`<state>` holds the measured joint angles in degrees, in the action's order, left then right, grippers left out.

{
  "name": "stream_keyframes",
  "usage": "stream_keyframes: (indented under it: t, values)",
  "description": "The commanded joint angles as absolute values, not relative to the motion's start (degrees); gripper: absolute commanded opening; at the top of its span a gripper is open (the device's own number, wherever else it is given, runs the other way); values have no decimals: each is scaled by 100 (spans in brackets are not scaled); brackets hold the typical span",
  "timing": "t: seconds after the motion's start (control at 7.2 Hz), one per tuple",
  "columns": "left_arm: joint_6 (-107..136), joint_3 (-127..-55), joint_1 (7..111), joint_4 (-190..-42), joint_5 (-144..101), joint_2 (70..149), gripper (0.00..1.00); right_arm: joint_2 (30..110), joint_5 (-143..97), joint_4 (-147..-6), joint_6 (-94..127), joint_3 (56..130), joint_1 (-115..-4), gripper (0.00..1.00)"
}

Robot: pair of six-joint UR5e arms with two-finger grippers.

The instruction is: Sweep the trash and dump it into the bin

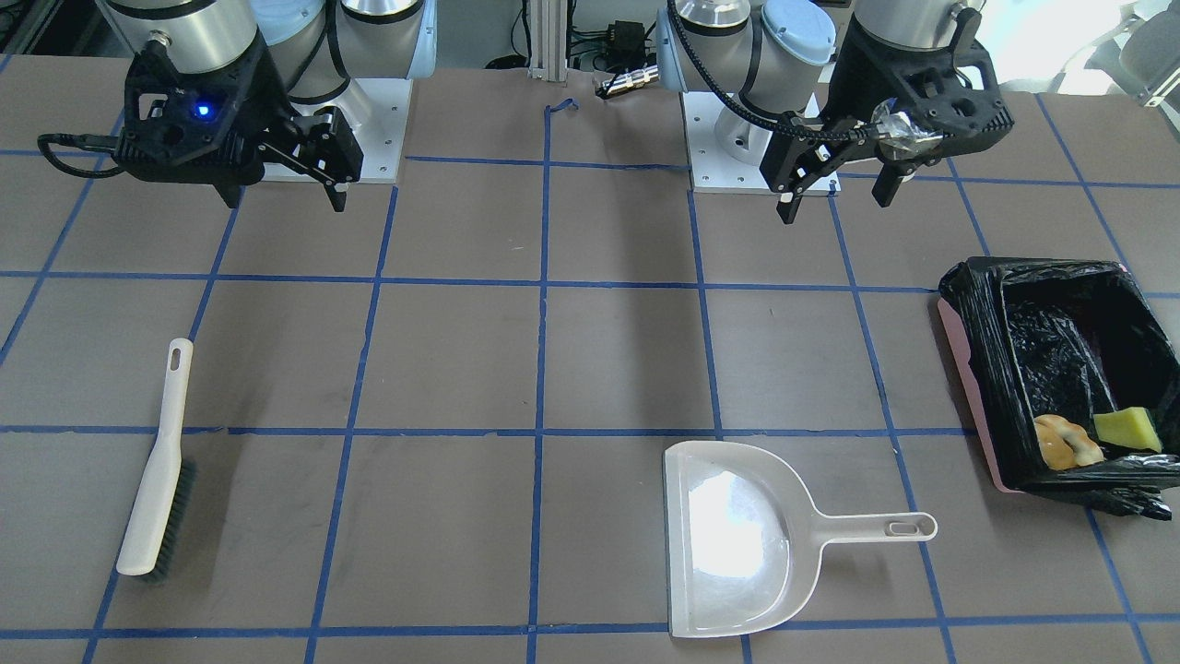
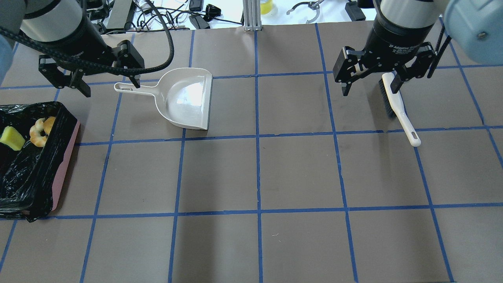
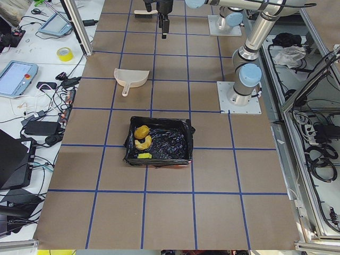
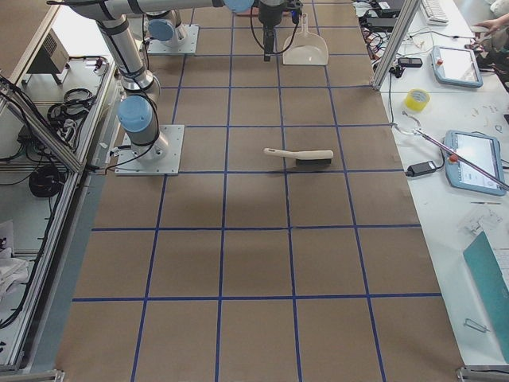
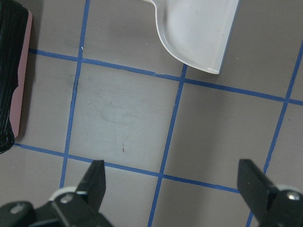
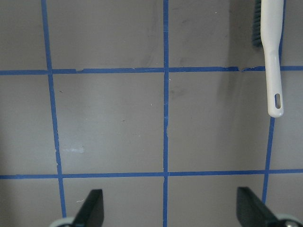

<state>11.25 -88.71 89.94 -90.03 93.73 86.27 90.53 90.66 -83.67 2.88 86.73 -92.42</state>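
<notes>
pink bin (image 2: 65, 165), trash (image 2: 39, 131) inside, near wide left gripper (image 2: 111, 87); right gripper (image 2: 369, 90) wide.

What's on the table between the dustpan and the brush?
Nothing: in the front-facing view, the stretch from the brush to the dustpan is bare table, crossed only by blue tape lines.

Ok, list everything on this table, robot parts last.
table: one, brown, blue tape grid
bin: one, pink with black bag, robot's left end
lump: one, golden-brown, in the bin
crescent slice: one, pale cream, in the bin
sponge piece: one, yellow, in the bin
dustpan: one, white, empty, on the table near the bin
brush: one, white with dark bristles, robot's right side
left jaws: one pair, black, open, empty, above the table
right jaws: one pair, black, open, empty, above the table
</notes>
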Motion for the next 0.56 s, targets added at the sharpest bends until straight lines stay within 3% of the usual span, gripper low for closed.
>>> stream_keyframes:
  t: [0.0,0.42]
  values:
    - [950,-8868,9009,-8974,9325,8631,100,9053,9070,-8367,290,8684,-9237,100]
    - [888,-8894,9000,-8974,9360,8604,100,9053,9044,-8385,299,8684,-9237,100]
